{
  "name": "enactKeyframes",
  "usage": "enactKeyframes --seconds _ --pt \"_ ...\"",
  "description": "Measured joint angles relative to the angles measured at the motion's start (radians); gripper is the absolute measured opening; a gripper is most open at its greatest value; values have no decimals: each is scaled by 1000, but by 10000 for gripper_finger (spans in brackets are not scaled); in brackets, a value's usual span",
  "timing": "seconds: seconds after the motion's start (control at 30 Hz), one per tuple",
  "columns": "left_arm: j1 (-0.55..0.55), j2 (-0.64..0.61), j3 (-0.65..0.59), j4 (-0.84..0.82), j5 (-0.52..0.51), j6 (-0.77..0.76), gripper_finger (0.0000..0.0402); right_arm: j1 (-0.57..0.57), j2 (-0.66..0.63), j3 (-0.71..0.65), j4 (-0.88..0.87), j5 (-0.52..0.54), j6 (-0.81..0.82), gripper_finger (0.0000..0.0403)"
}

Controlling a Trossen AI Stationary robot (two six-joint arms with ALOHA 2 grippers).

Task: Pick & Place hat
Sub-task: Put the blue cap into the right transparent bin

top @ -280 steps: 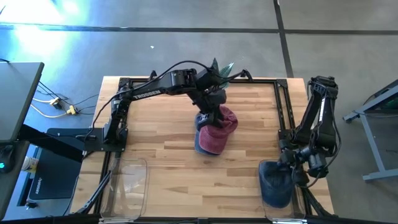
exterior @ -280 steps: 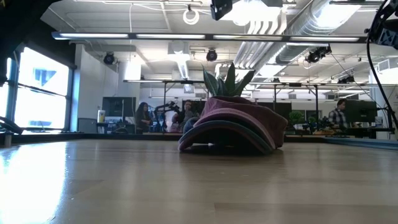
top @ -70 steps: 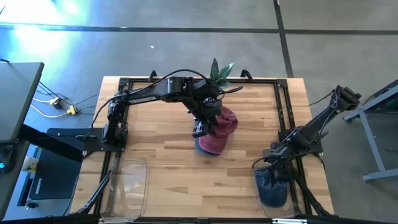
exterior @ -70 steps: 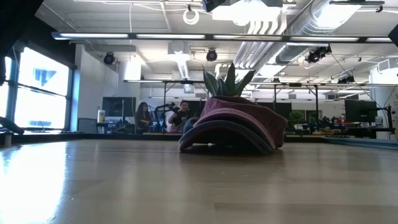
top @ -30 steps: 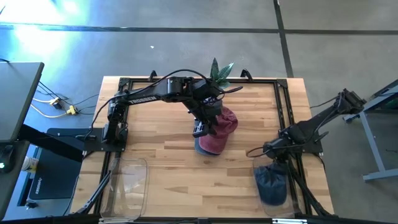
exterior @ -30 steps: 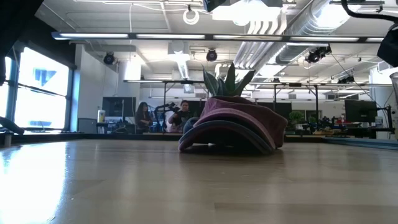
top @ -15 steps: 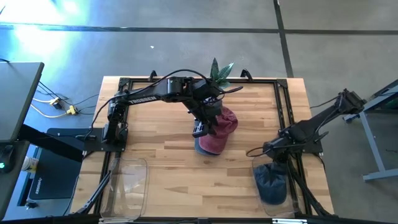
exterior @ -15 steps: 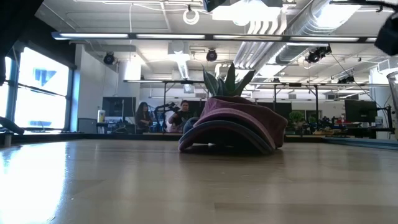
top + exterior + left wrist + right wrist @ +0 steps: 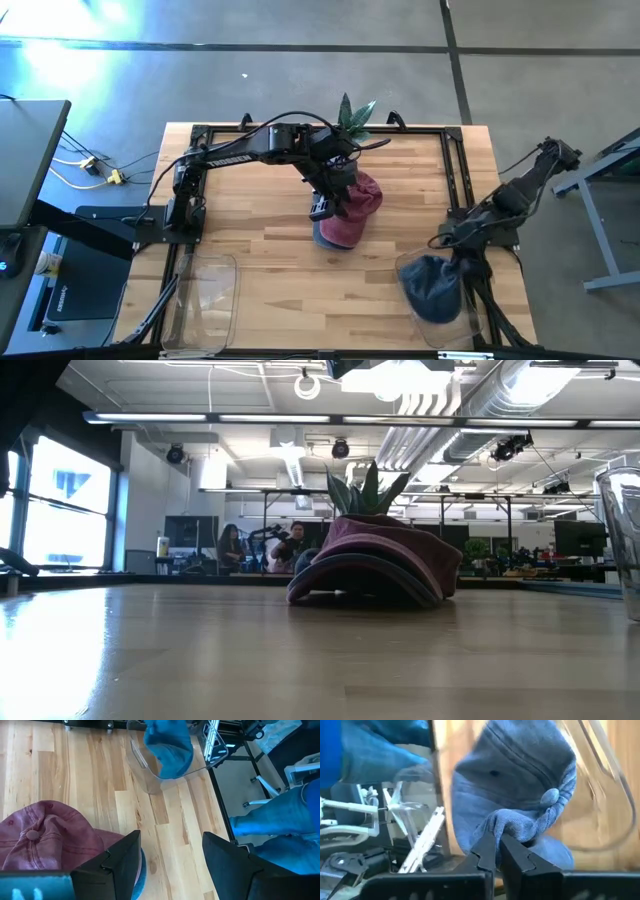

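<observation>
Right gripper [image 9: 496, 851] pinches the dark blue hat [image 9: 432, 286], bunched, no clear long axis, over the clear bin [image 9: 425, 330] at the table's near right. Left gripper [image 9: 170, 857], fingers wide, hovers above two stacked hats: maroon hat [image 9: 350, 208] over blue.

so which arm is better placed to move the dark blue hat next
Right. The right gripper is already pinched shut on the dark blue hat over the clear bin; the left gripper is open, over the maroon hat.
</observation>
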Motion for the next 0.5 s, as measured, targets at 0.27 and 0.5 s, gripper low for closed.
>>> enactKeyframes --seconds 0.27,0.5 --pt "0 0 0 0 0 4 208 2 -1 -37 22 -8 52 153" --pt "0 0 0 0 0 9 208 -66 -33 -37 102 46 80 227"
